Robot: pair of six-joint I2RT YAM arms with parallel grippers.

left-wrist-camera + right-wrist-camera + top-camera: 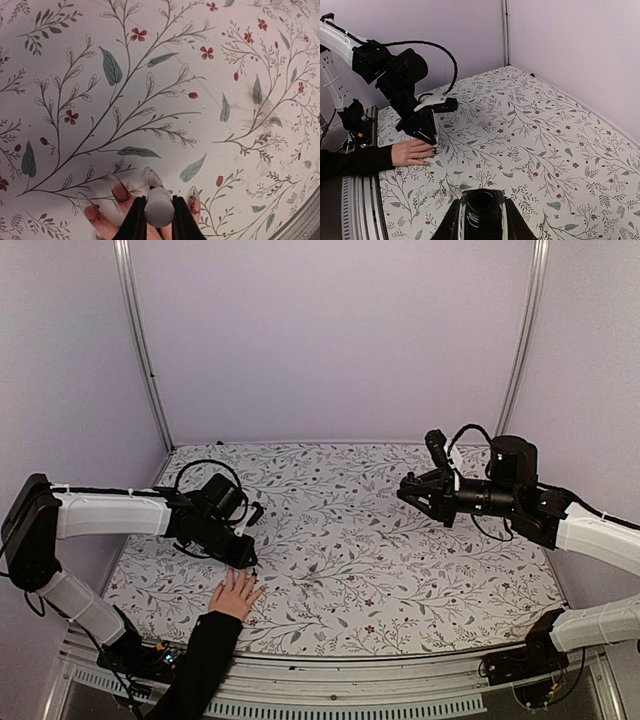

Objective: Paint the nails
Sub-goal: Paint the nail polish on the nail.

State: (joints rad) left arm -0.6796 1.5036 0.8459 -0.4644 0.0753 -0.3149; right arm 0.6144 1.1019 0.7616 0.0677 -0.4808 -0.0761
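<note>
**White cap (159, 206) clamped in left gripper (159, 216), right above the nails (119, 187)**

Closest to the left wrist camera, a white round cap is seen end-on, pinched between the two black fingers of the left gripper. The jaws are closed on it from both sides. What hangs under the cap is hidden by the cap itself. Just past the fingers, four long nails are spread flat on the floral table cover (165, 100). One tip sits right at the cap's far edge and the others fan out left and right. A reddish tint is seen on them; whether it is polish cannot be told.

From the top camera, the hand (237, 595) is laid palm down near the table's near-left edge, fingers pointing away from the bases. A black sleeve (200, 660) runs off the near edge. The left gripper is held directly over the fingertips, with the left arm (110, 513) reaching in from the left.

On the right wrist view, the right gripper (481, 222) is closed around a dark bottle (481, 205). The bottle is held roughly on its side with its open neck facing the camera. It is raised above the table's right side, well apart from the hand.
</note>
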